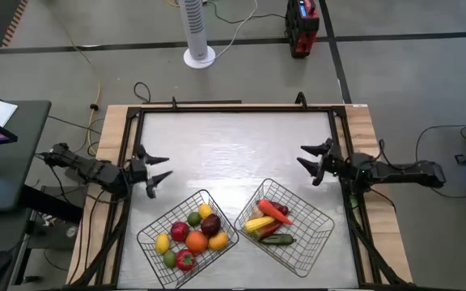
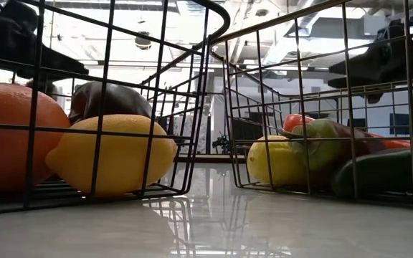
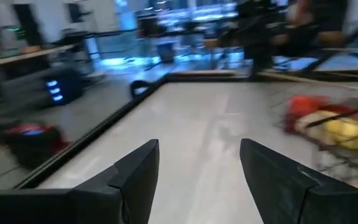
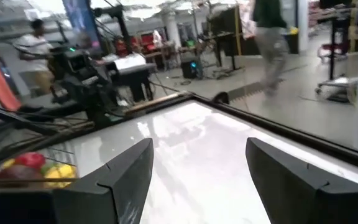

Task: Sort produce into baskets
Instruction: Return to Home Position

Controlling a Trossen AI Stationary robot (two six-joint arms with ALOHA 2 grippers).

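Two wire mesh baskets stand near the table's front edge. The left basket holds round produce: red, orange, yellow, green and dark purple pieces. The right basket holds long produce: a carrot, corn and a cucumber among them. My left gripper hovers open at the table's left side, pointing level toward the middle, with nothing between its fingers. My right gripper hovers open at the right side, pointing level toward the middle, also bare.
The white tabletop lies bare between the grippers and toward the far edge. A raised dark frame runs round the table. Beyond it stand a white tower fan and a red device. People show in the room behind.
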